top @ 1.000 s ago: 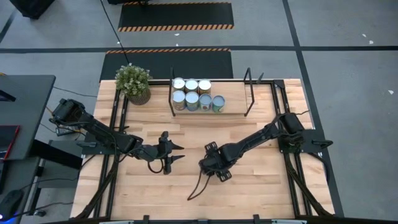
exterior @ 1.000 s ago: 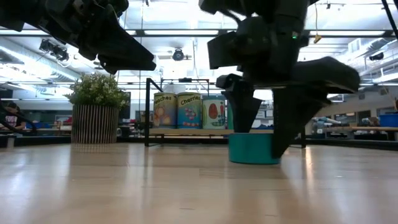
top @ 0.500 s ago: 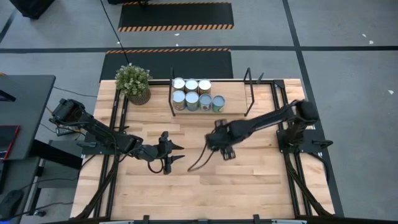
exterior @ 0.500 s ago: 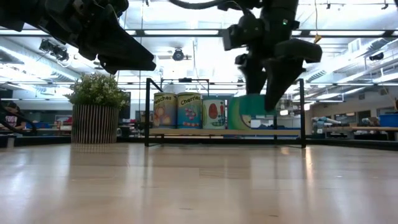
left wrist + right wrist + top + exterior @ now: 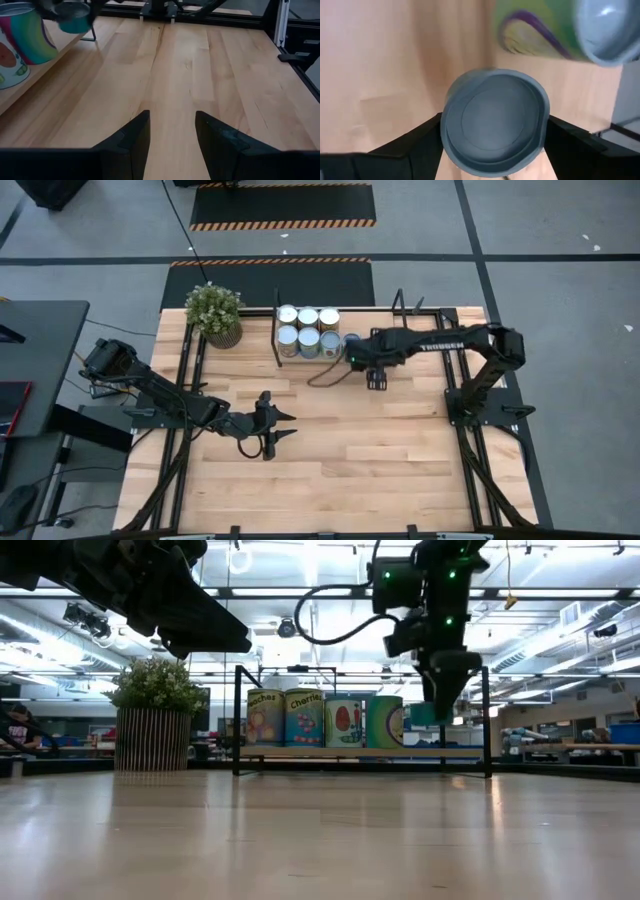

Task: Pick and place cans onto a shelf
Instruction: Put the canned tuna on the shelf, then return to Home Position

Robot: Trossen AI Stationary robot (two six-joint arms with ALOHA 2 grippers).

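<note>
The right gripper (image 5: 437,712) is clamped on a teal can (image 5: 493,122), carried above the shelf (image 5: 385,358) at three o'clock of the green can (image 5: 385,722), probably to extend that row. The left gripper (image 5: 268,426) waits with fingers apart over the table (image 5: 400,470).

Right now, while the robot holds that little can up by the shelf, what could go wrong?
The right gripper holds a small teal tin with a grey lid close beside the green can on the light wooden shelf with black end frames. It might bump that can and knock it over. The tin might also slip and drop.
</note>
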